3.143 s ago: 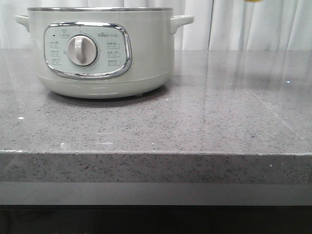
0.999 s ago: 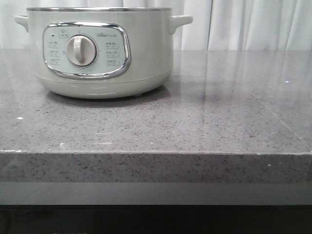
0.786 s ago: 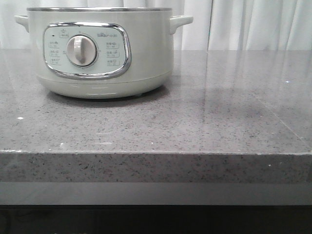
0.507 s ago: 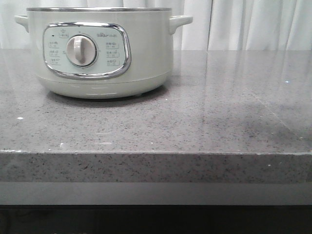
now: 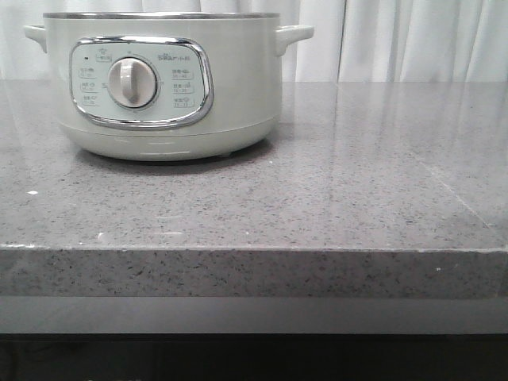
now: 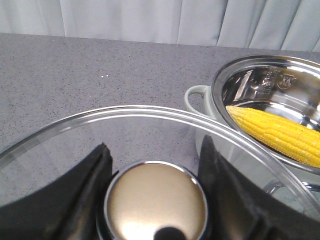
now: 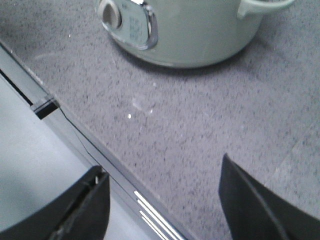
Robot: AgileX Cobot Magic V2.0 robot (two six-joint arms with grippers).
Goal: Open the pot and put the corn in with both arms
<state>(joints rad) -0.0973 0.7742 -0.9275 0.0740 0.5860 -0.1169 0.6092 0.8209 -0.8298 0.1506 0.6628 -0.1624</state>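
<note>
The cream-white pot stands at the back left of the table, its dial facing me. In the left wrist view the pot is open, and the yellow corn lies inside its steel bowl. My left gripper is shut on the round metal knob of the glass lid, holding the lid beside the pot. My right gripper is open and empty over the table's front edge, well away from the pot. Neither gripper shows in the front view.
The grey speckled stone table stretches to the right of the pot. Its front edge runs across the front view. White curtains hang behind.
A yellow bit at the top edge of the front view three seconds ago is gone. A faint shadow passed over the right of the table. The pot has barely shifted.
</note>
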